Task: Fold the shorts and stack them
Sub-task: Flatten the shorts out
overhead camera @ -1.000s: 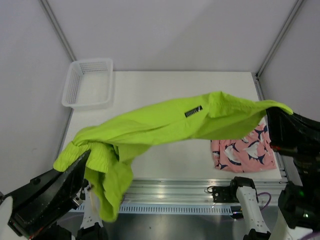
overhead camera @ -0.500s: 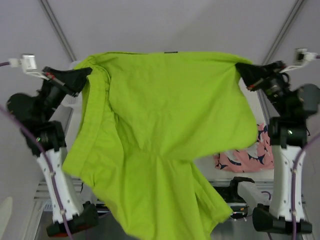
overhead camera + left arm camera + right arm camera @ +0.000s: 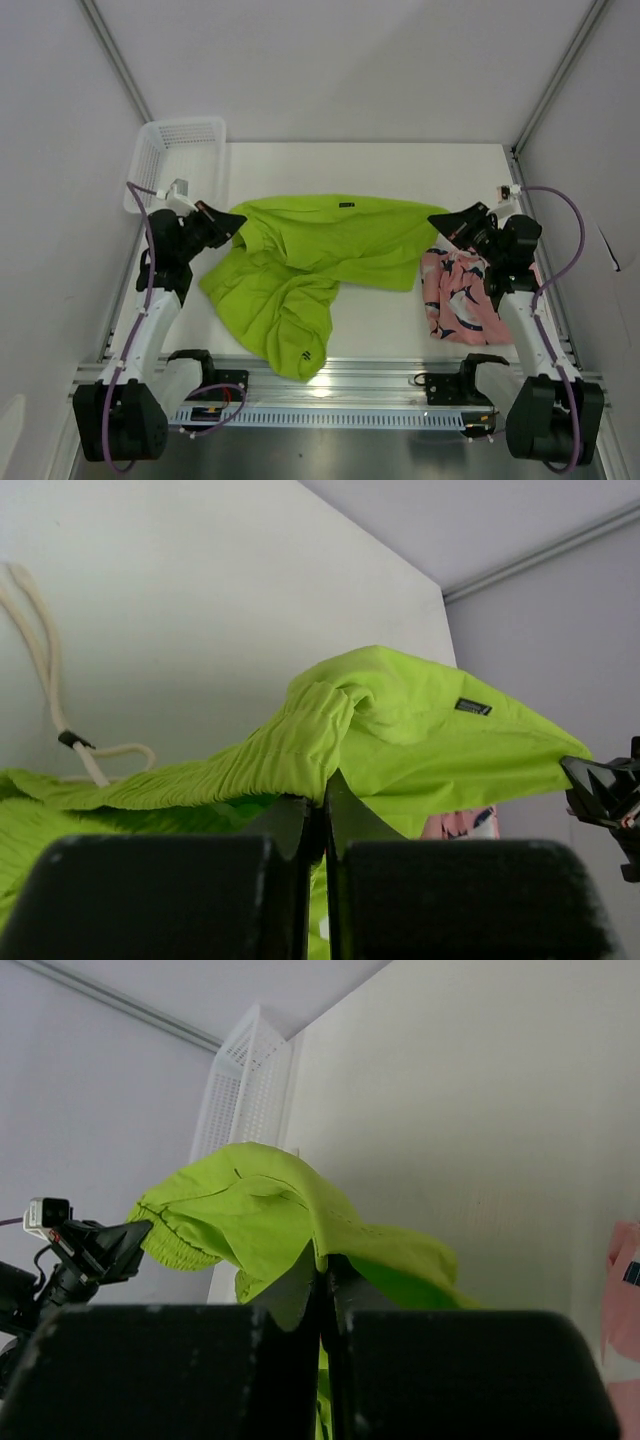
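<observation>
The lime green shorts [image 3: 320,250] are held up over the middle of the table, their lower part bunched toward the front edge. My left gripper [image 3: 228,222] is shut on the left waistband corner [image 3: 310,740], which is held well above the table. My right gripper [image 3: 440,220] is shut on the opposite corner [image 3: 300,1215]. Between the two grippers the side of the shorts, from waistband to leg hem, is stretched out. The pink fish-print shorts [image 3: 460,300] lie crumpled at the right under my right arm, and the green fabric ends just short of their left edge. A white drawstring [image 3: 45,680] trails on the table.
A white mesh basket [image 3: 175,165] stands at the back left corner, also in the right wrist view [image 3: 245,1090]. The table's metal front rail [image 3: 330,375] runs just below the green shorts. Grey walls close in both sides.
Both arms have swung the green shorts down from high in front of the camera to hang above the table. The fabric now hangs spread out, still gripped at both corners.
</observation>
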### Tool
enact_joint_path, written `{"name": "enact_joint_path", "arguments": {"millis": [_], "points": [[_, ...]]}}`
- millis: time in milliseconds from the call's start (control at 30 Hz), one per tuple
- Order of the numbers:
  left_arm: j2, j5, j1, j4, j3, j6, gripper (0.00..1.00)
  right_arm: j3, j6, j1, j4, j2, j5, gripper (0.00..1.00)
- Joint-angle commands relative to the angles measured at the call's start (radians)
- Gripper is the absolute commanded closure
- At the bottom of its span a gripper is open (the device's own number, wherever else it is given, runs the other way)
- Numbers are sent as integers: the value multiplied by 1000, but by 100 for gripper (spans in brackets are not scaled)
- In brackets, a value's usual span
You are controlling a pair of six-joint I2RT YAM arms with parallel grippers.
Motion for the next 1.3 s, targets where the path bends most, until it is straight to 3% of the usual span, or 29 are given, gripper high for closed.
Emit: {"name": "enact_joint_path", "arguments": {"millis": [0,233,433,667,867,900,933,1000,1033,1067,1167,1267], "points": [[25,-105,-3,184,48,56,100,40,-7,-3,219,84,14,100],[183,-175,-17,226,157,96,100,144,-41,-3,268,314,17,100],[424,-199,-78,244,289,132,100,198,-32,-8,338,474,26,100],[712,-195,-88,168,543,183,100,325,43,-38,441,786,24,100],[956,-241,-106,24,842,226,100,563,114,-43,469,1041,58,100],[993,-247,-111,-7,917,229,93,604,117,-40,440,1101,69,98],[1063,-247,-112,-89,1007,232,63,682,111,-40,411,1123,84,70],[1127,-277,-120,-194,1150,247,41,753,95,-41,283,1153,127,44],[1162,-302,-125,-292,1234,266,9,799,69,-44,257,1150,156,32],[1165,-320,-129,-320,1275,277,1,815,52,-44,195,1144,170,28],[1121,-385,-143,-354,1266,300,1,833,-19,-37,96,1083,247,14],[1017,-402,-157,-340,1159,307,1,786,-70,-12,-14,996,285,16]]}}
